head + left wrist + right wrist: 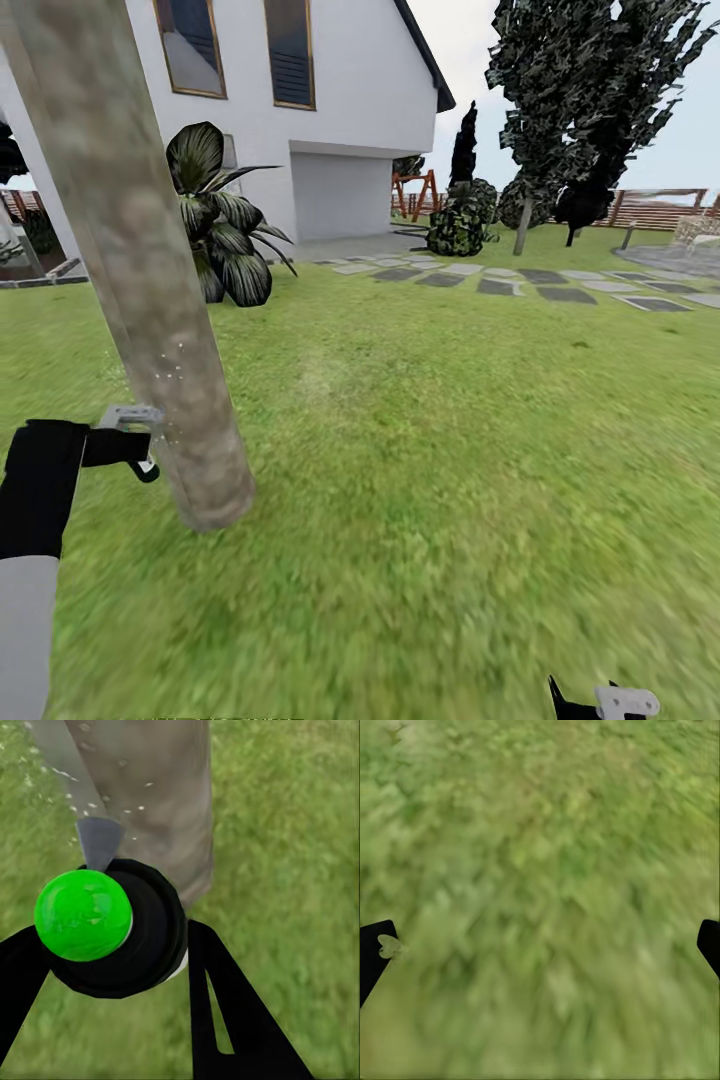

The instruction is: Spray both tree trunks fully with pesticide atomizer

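The left gripper (112, 967) is clenched around the pesticide atomizer (112, 926), its black fingers (225, 1005) flanking the dark body with the green cap. The grey nozzle points at the tree trunk (140, 260), just beside it low down. A light dusting of pesticide (170, 375) speckles the trunk near the nozzle; the bark above looks bare.

The right gripper (540, 945) is released, jaws wide, over the floor (540, 870), well away from the trunk.

The risk, as I judge it, is uneven coverage: with the nozzle this close, spray may land in one small patch, and the far side could be missed unless the arm or base moves around the trunk.

The left wrist view shows the cap and nozzle aim. The head view adds the trunk's height, the white house (340, 100) and the paving slabs (520, 285) beyond.
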Robot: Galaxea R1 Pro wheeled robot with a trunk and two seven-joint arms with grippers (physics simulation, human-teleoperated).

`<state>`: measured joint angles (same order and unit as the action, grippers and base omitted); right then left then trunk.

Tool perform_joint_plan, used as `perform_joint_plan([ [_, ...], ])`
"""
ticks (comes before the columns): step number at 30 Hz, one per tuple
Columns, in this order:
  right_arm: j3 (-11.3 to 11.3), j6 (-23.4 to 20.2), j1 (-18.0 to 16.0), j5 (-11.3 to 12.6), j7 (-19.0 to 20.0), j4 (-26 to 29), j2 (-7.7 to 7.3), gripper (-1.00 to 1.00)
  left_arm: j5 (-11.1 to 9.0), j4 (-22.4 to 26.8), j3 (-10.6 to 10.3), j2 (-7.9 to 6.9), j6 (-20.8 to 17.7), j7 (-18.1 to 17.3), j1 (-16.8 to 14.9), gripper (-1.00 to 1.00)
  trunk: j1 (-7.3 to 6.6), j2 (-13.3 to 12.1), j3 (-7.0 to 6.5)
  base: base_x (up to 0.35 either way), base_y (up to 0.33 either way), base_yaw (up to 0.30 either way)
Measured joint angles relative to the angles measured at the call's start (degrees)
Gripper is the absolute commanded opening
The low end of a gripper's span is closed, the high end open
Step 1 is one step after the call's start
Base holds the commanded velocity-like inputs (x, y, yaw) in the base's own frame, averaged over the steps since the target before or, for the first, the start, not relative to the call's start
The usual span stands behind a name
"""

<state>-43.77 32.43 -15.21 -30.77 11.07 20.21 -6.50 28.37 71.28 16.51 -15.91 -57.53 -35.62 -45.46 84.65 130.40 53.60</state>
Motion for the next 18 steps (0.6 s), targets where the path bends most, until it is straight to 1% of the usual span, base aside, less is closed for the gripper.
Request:
perform_joint_plan([
  [6,0.0,0.0,-0.03,-0.02,-0.01,0.0,0.0,1.0,-0.07,0.67,-0.3,0.22,-0.4,-0.28,-0.6,-1.0,0.0,0.0,0.0,0.0,0.0,0.244],
  [9,0.0,0.0,0.0,-0.02,0.0,0.0,0.0,1.0,0.12,0.71,-0.42,0.47,-0.32,-0.29,-0.65,-1.0,0.0,0.0,0.0,0.028,-0.012,0.039],
  [13,0.0,0.0,0.0,-0.08,-0.03,0.0,0.0,1.0,0.35,0.86,-0.09,0.14,-0.25,-0.11,-0.31,-1.0,0.0,0.0,0.0,0.189,-0.124,0.004],
  [16,0.0,0.0,0.0,-0.08,-0.02,0.0,0.0,1.0,2.02,0.36,0.04,-0.06,-0.19,0.18,0.07,-1.0,0.0,0.0,0.0,0.235,-0.161,0.0],
  [17,0.0,0.0,0.0,-0.09,-0.03,0.0,0.0,1.0,3.08,0.19,0.22,-0.13,-0.15,0.26,0.18,-1.0,0.0,0.0,0.0,0.241,-0.163,0.0],
  [18,0.0,0.0,-0.02,-0.09,-0.05,0.0,0.0,1.0,5.91,0.02,2.74,-0.19,0.12,0.31,1.73,-1.0,0.0,0.0,0.01,0.242,-0.164,0.0],
])
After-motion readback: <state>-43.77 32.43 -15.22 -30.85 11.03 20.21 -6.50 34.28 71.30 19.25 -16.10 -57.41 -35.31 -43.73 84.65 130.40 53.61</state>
